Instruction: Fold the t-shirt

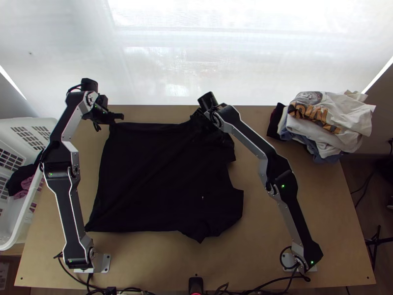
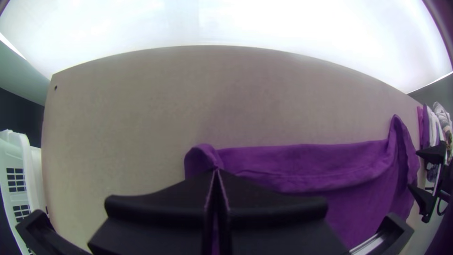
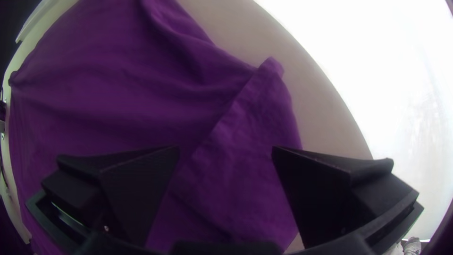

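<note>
With the left fingers (image 2: 165, 203) closed on a hem corner of the t-shirt (image 1: 152, 182), the open right fingers (image 3: 325, 189) over its shoulder should pinch securely for an even fold.

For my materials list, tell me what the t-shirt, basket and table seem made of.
T-shirt: thin, matt fabric, judging by its soft folds; fibre unclear. Basket: probably moulded plastic, smooth and white, with regular grid openings. Table: likely wooden board, pale brown, flat, low-sheen.
</note>
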